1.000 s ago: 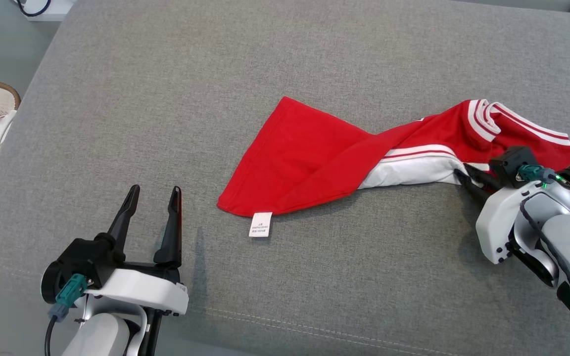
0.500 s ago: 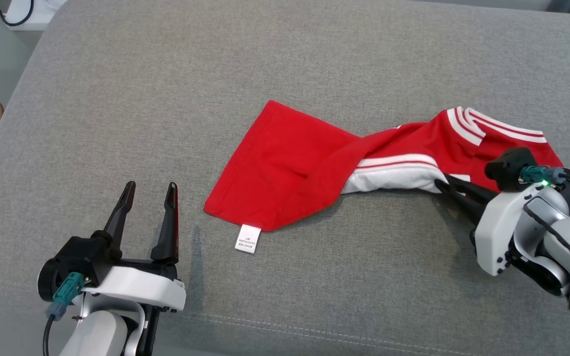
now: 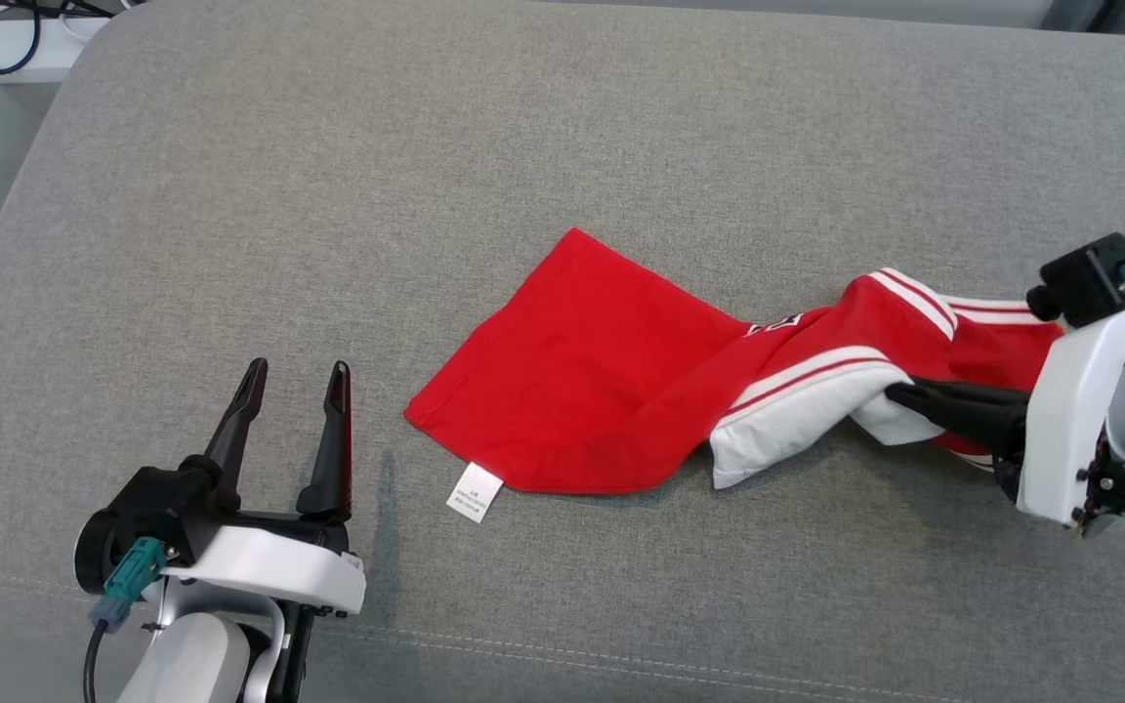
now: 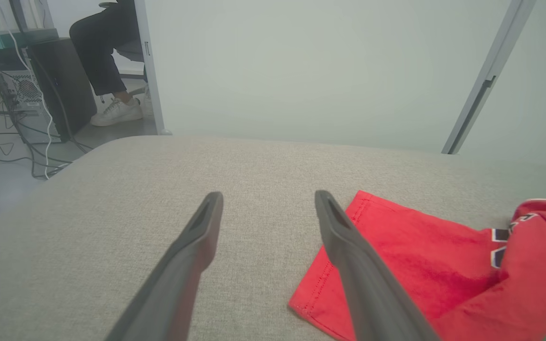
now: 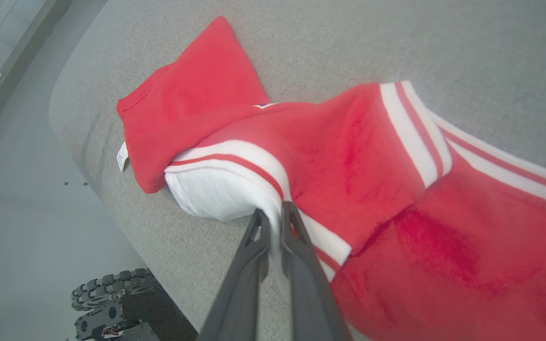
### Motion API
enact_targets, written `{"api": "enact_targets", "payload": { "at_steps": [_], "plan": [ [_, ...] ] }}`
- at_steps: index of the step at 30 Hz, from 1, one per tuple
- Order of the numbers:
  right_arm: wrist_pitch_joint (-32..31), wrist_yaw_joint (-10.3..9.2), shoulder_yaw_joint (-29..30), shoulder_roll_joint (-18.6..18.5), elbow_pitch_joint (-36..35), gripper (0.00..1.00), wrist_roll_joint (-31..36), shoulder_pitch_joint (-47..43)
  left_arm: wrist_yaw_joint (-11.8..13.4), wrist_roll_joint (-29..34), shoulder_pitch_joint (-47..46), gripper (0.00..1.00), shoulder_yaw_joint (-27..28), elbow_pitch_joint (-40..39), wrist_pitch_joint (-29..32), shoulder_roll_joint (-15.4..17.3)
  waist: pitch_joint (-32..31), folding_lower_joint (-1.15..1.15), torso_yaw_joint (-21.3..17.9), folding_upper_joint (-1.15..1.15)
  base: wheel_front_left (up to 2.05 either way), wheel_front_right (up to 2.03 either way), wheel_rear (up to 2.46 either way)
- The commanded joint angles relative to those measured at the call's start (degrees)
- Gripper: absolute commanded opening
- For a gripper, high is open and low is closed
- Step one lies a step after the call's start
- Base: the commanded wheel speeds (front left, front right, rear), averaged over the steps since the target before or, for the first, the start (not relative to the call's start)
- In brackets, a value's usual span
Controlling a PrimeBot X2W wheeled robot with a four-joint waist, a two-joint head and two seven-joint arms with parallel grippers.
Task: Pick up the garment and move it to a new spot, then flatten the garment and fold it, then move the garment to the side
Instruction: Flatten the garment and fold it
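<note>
1. Garment (image 3: 602, 410), red with white stripes and a white panel (image 3: 787, 430), lies twisted on the grey cushion (image 3: 426, 146). In the head view it runs from the centre out to 3 o'clock. The flat red end spreads toward 9 o'clock and the bunched, striped end sits at 3 o'clock.
2. The right hand (image 3: 899, 398), at 3 o'clock, is clenched on a fold of the white panel. The right wrist view shows its two fingers pressed together with the cloth thin between them. Pinching one edge probably lets the arm drag or lift the cloth, and the trailing remainder would account for the twist.
3. The left hand (image 3: 296, 376), at 7 o'clock, is released, its fingers spread and holding nothing. It is near the red hem but apart from it, and looks well placed to take the free corner for flattening.
4. A small white care label (image 3: 475, 492) sticks out from the hem on the garment's 7 o'clock side. It has lines of grey print, too small to read.
5. A dark-and-white printed mark (image 3: 777, 325) shows at the twist, partly folded under and unreadable.
</note>
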State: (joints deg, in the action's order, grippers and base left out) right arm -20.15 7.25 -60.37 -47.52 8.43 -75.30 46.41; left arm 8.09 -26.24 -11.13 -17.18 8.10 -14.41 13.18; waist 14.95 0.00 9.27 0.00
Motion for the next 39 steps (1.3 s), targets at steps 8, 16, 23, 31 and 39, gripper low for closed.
{"api": "enact_targets", "payload": {
  "at_steps": [8, 16, 23, 31, 39],
  "plan": [
    [-4.49, 0.24, 3.97, -1.48, 0.97, 0.0, -11.94, -0.85, -0.63, 1.0, -2.05, 1.0, 2.52, -0.84, -0.59, 0.78, 0.18, 0.0, 0.69, 0.0, 0.0, 0.0, 0.0],
    [6.55, 0.24, 1.96, 2.93, 8.72, 0.41, -1.1, 1.61, -1.37, 1.33, -2.97, 1.0, 1.94, -0.3, -0.59, 0.03, 0.87, 0.0, 2.17, 0.0, 0.0, 0.0, 0.0],
    [22.12, 0.24, -2.47, 6.41, 20.08, 1.0, 10.56, 4.96, -1.77, 1.7, -3.52, 1.0, 1.9, 0.07, -0.59, -0.32, 1.75, 0.0, 3.16, 0.0, 0.0, 0.0, 0.0],
    [33.9, 0.24, -1.93, 9.78, 29.53, 1.0, 16.62, 6.63, -1.54, 2.01, -2.63, 1.0, 2.79, -0.05, -0.59, -0.08, 1.33, 0.0, 2.16, 0.0, 0.0, 0.0, 0.0],
    [35.12, 0.24, 12.42, 11.2, 22.84, 1.0, 24.11, 1.84, -0.66, 2.33, -1.59, 1.0, 3.83, -1.1, -0.59, 1.25, 0.18, 0.0, -0.59, 0.0, 0.0, 0.0, 0.0]
  ]
}}
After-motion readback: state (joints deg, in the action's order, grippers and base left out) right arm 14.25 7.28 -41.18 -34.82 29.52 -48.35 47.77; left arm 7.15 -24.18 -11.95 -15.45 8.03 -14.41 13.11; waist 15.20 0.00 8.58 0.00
